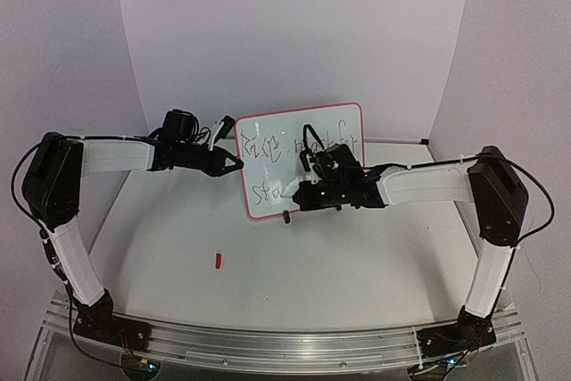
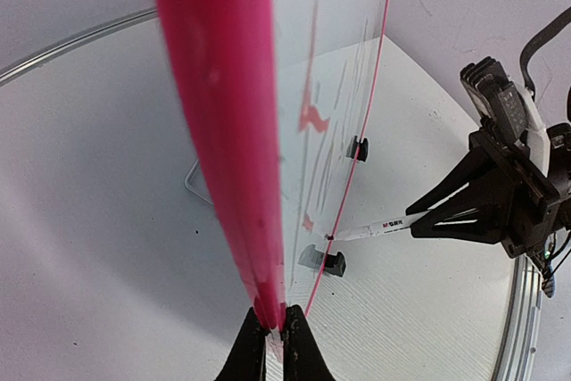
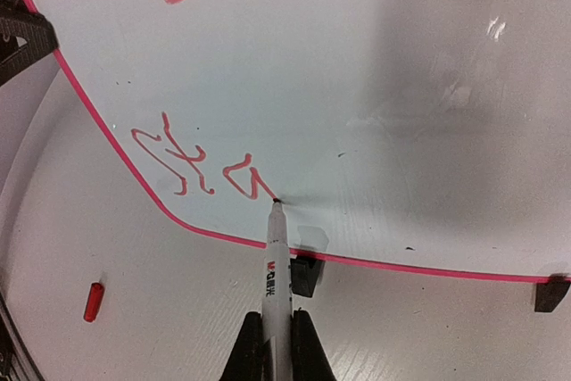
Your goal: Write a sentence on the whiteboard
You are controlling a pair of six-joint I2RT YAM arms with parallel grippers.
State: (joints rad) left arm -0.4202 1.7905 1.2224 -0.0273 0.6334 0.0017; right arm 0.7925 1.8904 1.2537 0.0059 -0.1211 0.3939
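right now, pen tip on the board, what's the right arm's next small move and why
Probably drag the marker tip rightward in the right wrist view, along the lower line: it rests at the end of the last red stroke, the whiteboard beyond is blank, and the left tool pinches its edge.

LINKS: left arm (image 1: 111, 156), right arm (image 1: 428, 186), white shells | JOINTS: black housings at elbows, wrists, bases | CABLES: black cable (image 2: 542, 42) looped outside links | END: left gripper (image 2: 277, 320), right gripper (image 3: 277, 327), black tapered fingers
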